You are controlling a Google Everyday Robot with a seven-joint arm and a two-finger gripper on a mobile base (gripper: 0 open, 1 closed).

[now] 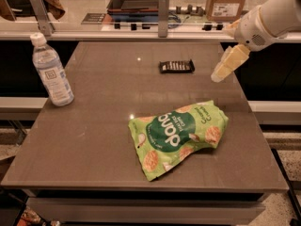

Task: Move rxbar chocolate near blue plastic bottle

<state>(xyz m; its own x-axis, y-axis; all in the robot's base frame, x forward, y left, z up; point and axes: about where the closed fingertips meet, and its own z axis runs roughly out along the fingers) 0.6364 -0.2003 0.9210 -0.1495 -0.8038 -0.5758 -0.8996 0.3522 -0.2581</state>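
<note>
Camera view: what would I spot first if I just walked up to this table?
The big green snack bag, lying crumpled at the front right of the table, jumps out first. Next come the tall blue plastic bottle standing at the left edge and the robot's pale tool hanging above the far right side, just right of the small black rxbar chocolate.

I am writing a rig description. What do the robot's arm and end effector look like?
The arm is white, rounded and smooth. The end effector, above the table near the rxbar chocolate, is pale yellow and tapers to a blunt tip. No cables or markings show.
</note>
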